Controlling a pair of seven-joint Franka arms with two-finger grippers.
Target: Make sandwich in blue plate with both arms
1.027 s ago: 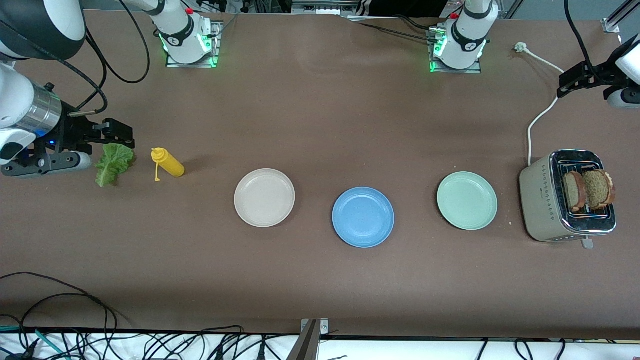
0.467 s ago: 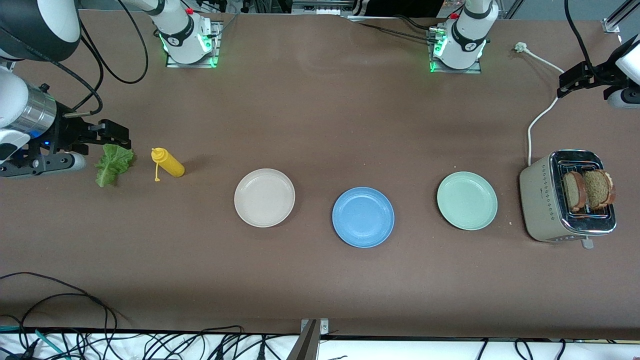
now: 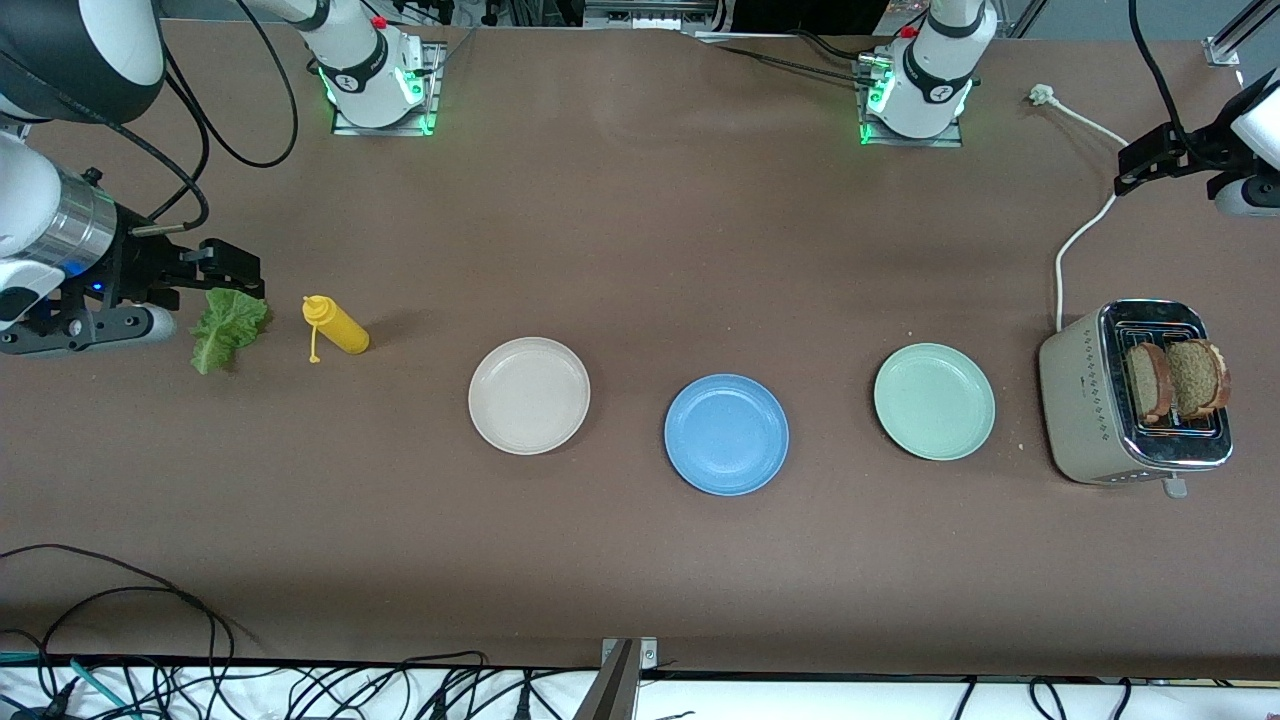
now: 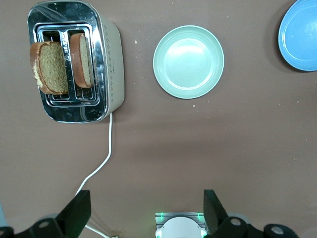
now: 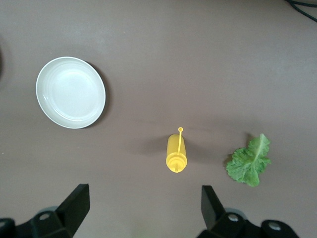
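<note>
We look down on a brown table (image 3: 640, 560) with both arm bases along its top edge; three plates lie in a row across the middle, the white plate (image 3: 529, 395) toward the right arm's end, the blue plate (image 3: 726, 434) in the centre and slightly nearer the camera, the green plate (image 3: 934, 401) toward the left arm's end. The blue plate holds nothing; no sandwich is assembled.

The two bread slices (image 3: 1175, 381) stand upright in the slots of a toaster (image 3: 1090, 410) at the left arm's end, just beside the green plate; its white cord (image 3: 1075, 240) runs up the table. The lettuce (image 3: 226, 328) lies flat at the right arm's end, with a yellow bottle (image 3: 338, 326) standing upright between it and the white plate.

The right gripper (image 3: 235, 268) hangs in the air over the table at the lettuce's upper edge; its claw is spread wide and holds nothing. Compared with a second ago, it sits only a touch closer to the table's end; since half a second ago it has barely shifted. The left gripper (image 3: 1150, 165) hangs high over the cord above the toaster, claw also wide apart and empty; we see no change in it.

Plates, toaster, bread, lettuce and bottle are as before.
</note>
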